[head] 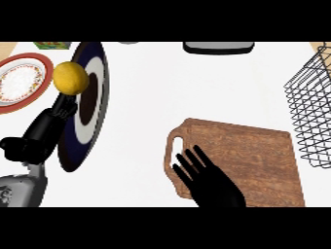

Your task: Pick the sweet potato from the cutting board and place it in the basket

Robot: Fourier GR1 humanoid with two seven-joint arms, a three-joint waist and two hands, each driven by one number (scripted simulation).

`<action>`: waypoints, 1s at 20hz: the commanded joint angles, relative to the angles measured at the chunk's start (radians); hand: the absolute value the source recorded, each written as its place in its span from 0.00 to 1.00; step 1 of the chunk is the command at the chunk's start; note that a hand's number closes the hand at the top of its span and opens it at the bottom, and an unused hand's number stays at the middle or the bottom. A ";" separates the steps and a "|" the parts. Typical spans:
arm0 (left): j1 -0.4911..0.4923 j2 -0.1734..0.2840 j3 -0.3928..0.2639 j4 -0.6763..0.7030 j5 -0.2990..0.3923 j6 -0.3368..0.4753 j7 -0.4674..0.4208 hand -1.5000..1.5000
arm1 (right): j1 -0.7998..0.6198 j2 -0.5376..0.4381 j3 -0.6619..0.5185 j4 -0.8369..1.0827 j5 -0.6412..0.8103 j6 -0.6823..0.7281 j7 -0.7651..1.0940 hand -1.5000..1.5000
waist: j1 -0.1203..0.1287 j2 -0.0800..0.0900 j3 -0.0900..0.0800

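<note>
Reaching over the brown wooden cutting board (258, 155), our right robot hand (208, 182) covers the board's near left part by the handle slot, fingers straight and spread, holding nothing that we can see. The rest of the board shows bare wood. No sweet potato is visible on it, so if it is there it lies hidden beneath the hand, and we cannot tell which way it points or how its long axis runs.

We judge the step in hand to be the grasp. To do it well, we find the tuber first, set the palm across its long axis, and curl fingers and thumb round its thick middle, not a tapered end. We then lift straight up off the board before swinging right to the black wire basket (323, 112) at the white counter's (183, 82) right edge, going over its rim, not through its side.

Our left robot hand (50, 126) rests open near the counter's left edge, fingers up, just below a round yellow fruit (70, 78) beside a dark blue and white plate (89, 141).
</note>
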 commanded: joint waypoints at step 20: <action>-0.033 -0.044 0.039 -0.082 -0.018 -0.037 0.112 0.50 | -0.020 0.073 -0.036 0.325 0.168 -0.121 -0.114 1.00 | 0.005 0.000 0.000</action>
